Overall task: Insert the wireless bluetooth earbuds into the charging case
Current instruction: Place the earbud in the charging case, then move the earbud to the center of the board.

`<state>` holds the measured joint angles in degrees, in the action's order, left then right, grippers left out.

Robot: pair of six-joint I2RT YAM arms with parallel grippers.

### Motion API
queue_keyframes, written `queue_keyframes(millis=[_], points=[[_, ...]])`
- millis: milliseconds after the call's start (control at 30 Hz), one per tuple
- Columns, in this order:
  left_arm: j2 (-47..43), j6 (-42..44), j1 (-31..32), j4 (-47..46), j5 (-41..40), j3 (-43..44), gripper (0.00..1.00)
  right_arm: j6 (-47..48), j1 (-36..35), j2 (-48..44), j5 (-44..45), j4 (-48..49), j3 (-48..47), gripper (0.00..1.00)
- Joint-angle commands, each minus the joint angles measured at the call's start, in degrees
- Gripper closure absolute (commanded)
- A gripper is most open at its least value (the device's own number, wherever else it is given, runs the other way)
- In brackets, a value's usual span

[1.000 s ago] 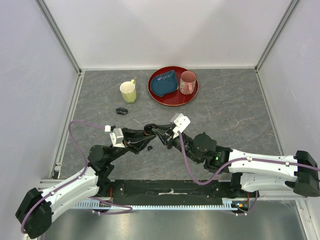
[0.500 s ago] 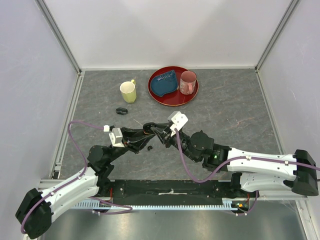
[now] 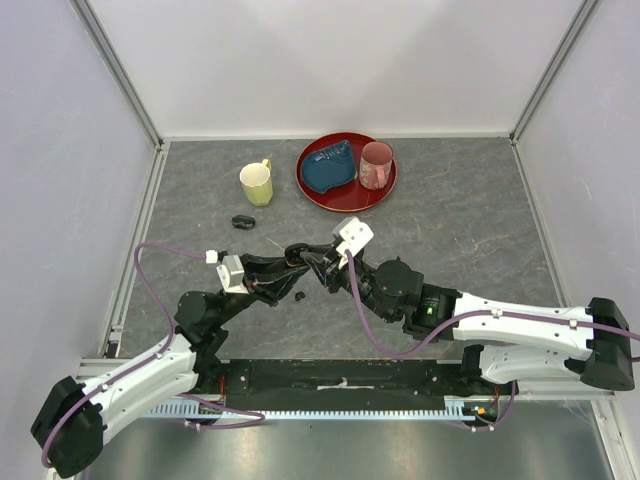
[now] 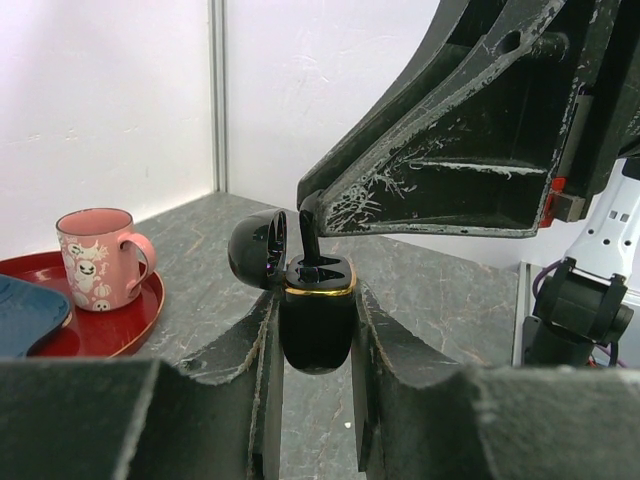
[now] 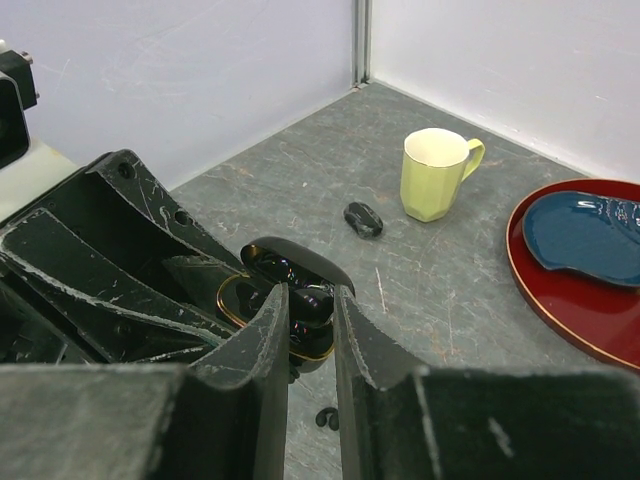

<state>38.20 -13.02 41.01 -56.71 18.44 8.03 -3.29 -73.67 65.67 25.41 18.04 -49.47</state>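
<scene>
Your right gripper [image 5: 311,300] has pushed a little farther forward and to the left over the last second, and now sits right over the left gripper [image 4: 318,335]. The left gripper is clenched on the open charging case [image 4: 318,310], which stands upright between its fingers with the lid swung out to one side. The right gripper pinches one earbud [image 4: 309,232], stem down, with its lower end at the case's gold-rimmed top just below the fingertips. A second earbud [image 5: 326,418] lies on the table [image 3: 470,240] beneath the right gripper. Farther out beyond the gripper sit a closed black case [image 5: 363,218] and a yellow mug [image 5: 435,172].
</scene>
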Motion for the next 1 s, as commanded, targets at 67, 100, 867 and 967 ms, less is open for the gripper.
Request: queue_keyframes(millis=[67,100,867,967], points=[[-1.2,2.8,0.1,-8.9,-3.6,0.8,0.98,-2.5,-0.8,1.1,-2.3,-6.5,-1.2,0.96],[-1.2,2.8,0.0,-8.9,-3.6,0.8,0.98,-2.5,-0.9,1.2,-2.3,-6.5,-1.2,0.96],[-3.4,3.5,0.1,-6.8,-3.4,0.0,0.98,-12.0,0.7,-8.7,10.8,-3.4,-3.4,0.04],[-4.0,3.7,0.1,-6.1,-3.6,0.1,0.98,-13.5,1.5,-9.9,11.8,-8.1,-6.1,0.02]])
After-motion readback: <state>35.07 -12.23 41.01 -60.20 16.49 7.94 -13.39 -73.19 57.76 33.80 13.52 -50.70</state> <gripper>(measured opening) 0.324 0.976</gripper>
